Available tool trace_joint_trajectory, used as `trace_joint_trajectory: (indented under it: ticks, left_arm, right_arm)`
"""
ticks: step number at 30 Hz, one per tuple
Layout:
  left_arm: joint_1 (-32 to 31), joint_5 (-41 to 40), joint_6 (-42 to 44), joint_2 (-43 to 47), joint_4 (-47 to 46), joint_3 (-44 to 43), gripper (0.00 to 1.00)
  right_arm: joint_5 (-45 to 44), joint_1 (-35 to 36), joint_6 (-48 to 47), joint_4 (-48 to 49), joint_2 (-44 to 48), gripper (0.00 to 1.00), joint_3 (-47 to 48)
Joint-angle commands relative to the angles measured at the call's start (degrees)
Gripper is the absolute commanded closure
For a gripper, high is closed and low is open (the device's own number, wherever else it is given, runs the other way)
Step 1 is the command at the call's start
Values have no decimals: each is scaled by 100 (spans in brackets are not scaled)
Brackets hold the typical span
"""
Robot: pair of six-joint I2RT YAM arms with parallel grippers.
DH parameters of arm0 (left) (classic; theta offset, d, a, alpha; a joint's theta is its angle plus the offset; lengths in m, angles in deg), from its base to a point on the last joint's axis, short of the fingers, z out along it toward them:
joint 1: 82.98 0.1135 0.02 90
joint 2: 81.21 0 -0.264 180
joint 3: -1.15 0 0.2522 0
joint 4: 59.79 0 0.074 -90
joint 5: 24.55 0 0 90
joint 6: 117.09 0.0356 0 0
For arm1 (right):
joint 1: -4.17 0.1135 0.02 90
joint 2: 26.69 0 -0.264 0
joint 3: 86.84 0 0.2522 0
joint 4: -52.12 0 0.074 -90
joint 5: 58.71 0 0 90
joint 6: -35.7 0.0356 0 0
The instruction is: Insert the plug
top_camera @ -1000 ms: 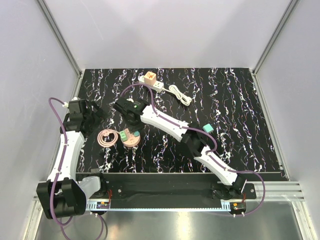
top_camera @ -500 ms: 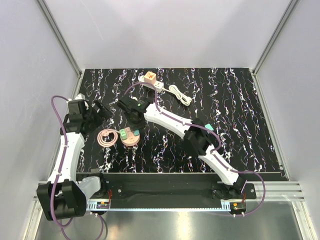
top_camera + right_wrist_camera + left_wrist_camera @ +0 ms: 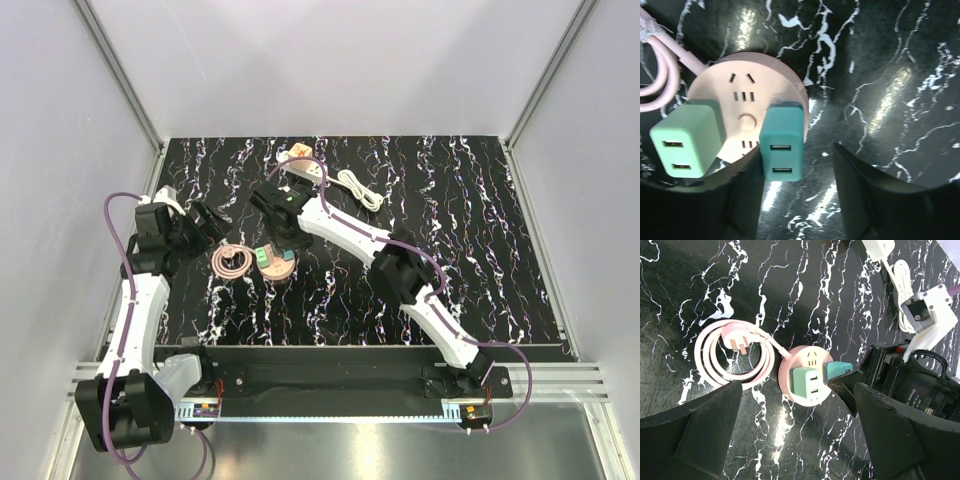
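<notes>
Basically, the teal charger plug (image 3: 782, 145) is sitting seated in the pink round socket hub (image 3: 747, 85) on the table (image 3: 450, 200), beside the green charger (image 3: 687, 142). Insertion is looking done, with only the retreat remaining. The right pincer (image 3: 799, 192) is hanging straight over it, jaws apart, gripping nothing. The left pincer (image 3: 205, 222) is hovering nearby, wide open.

Right fingers (image 3: 283, 241) over pink round socket (image 3: 275, 269); cord coil (image 3: 232, 262) beside.

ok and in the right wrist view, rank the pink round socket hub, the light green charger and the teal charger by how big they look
1. pink round socket hub
2. light green charger
3. teal charger
The teal one looks narrower, but the two chargers are close in size, so their order is unsure.
</notes>
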Motion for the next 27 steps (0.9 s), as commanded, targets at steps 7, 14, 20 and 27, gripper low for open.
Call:
trace_joint_trajectory:
  ticks: [7, 14, 20, 27]
  left_arm:
    - [16, 353, 81, 248, -473, 72, 1]
    - [16, 793, 99, 204, -692, 177, 1]
    - [-28, 1311, 116, 46, -903, 195, 1]
    - [-554, 1417, 371, 124, -904, 45, 1]
  right_arm:
    - [-312, -133, -553, -360, 1211, 29, -380]
    - [75, -818, -545, 490, 2680, 29, -2696]
    - [400, -2048, -553, 949, 3559, 32, -4449]
    - [647, -3296, -668, 1090, 3692, 31, -5496]
